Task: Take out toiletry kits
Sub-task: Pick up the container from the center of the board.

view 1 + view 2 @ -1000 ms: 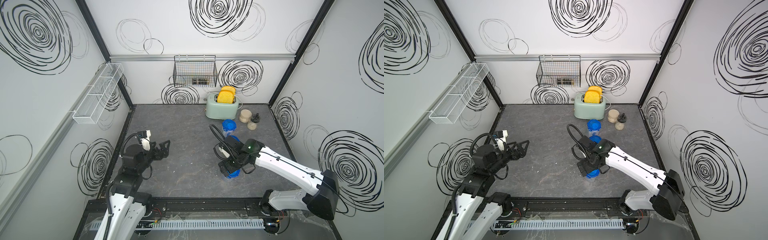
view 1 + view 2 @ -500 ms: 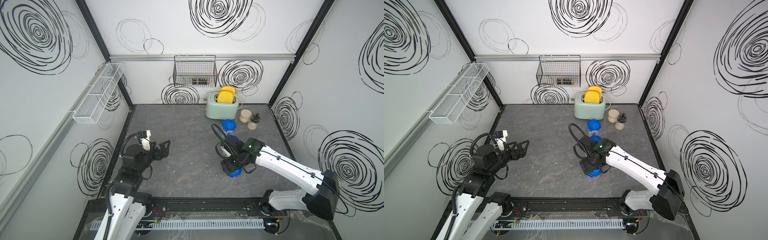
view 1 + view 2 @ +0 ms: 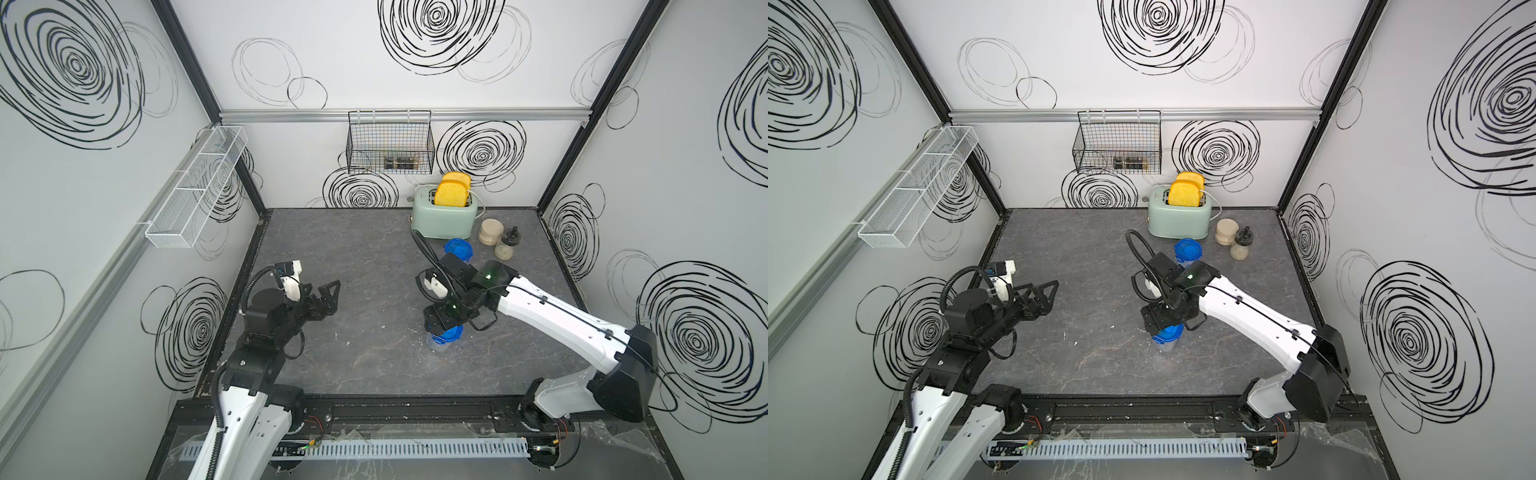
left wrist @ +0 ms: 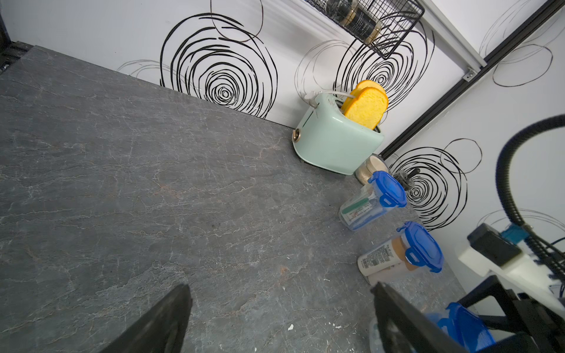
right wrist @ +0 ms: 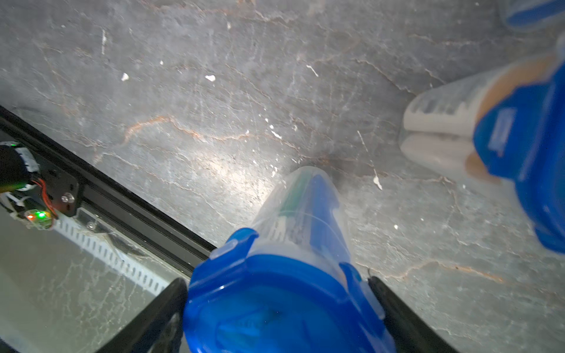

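1. A mint-green toaster (image 3: 442, 220) stands at the back of the grey table (image 3: 353, 270), 2 yellow toast slices (image 3: 449, 195) upright in it.
2. A flat-lidded jar (image 3: 490, 232) and a black-topped jar (image 3: 508, 246), both beige-filled, stand just beside it.
3. A black wire basket (image 3: 390, 141) and a white mesh shelf (image 3: 195, 187) hang on the walls.
4. 3 clear blue-lidded containers stand upright: back container (image 3: 458, 248), middle container (image 4: 397, 258), front container (image 3: 446, 336).

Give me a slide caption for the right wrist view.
Right end effector gripping the blue-lidded clear container upright on the grey table, a second container nearby.
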`<state>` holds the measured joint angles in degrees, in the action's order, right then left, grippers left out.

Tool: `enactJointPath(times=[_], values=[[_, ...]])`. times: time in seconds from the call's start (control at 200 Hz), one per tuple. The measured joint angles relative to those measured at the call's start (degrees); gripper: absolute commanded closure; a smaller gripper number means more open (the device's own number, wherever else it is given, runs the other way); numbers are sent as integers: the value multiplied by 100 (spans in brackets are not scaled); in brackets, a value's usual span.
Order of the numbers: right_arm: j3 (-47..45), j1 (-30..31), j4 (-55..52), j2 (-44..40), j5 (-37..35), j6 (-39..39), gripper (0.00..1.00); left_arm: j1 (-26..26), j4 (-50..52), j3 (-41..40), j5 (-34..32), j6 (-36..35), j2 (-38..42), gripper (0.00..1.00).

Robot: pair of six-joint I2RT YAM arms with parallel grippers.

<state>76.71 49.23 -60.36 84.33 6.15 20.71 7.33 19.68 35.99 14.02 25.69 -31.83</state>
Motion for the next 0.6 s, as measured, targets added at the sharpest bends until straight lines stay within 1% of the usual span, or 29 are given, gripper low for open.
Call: enactJointPath(times=[0.165,0.385,0.47,0.6], values=[[979,-20,289,1023,179,-66,22,0,2,0,-17,0,-28,4],[2186,-74,339,2374,321,-146,22,0,11,0,-42,0,-42,4],[2527,-107,319,2710,356,-188,21,0,11,0,-44,0,-42,4],[2815,-136,254,2909,402,-254,18,0,13,0,-44,0,-48,4]])
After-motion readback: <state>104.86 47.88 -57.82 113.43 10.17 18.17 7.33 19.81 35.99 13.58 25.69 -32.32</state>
